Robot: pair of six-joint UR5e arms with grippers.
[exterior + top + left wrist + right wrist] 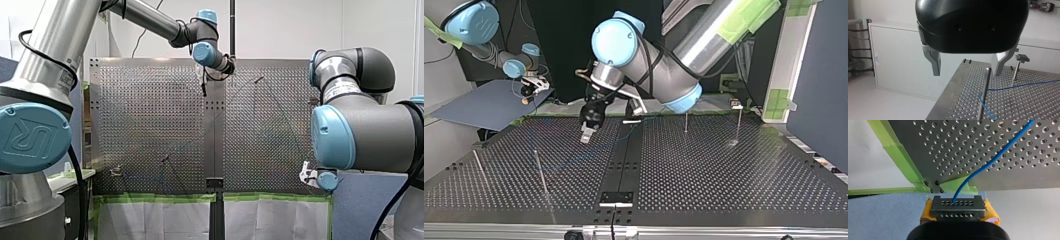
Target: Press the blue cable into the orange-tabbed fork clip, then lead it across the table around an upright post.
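The blue cable (988, 165) runs over the perforated table (1023, 135) and ends in my right gripper (958, 206), whose yellow pads (991, 216) are shut on it just off the table's green-taped edge. In the top view my right gripper (530, 91) hangs beyond the far left corner. My left gripper (968, 72) hovers open over the table, its metal fingers (934, 62) wide apart. An upright post (983, 97) stands below it near one finger, the cable (1020, 86) passing at its foot. The top view shows my left gripper (587, 134) above the table's far middle.
More thin posts stand on the table (724, 170): one (541, 172) and another (478, 165) at the top view's left, two (685, 122) (739, 125) at its far right. A T-headed post (1019, 65) rises beyond my left gripper. A grey-blue board (484, 105) lies past the far left corner.
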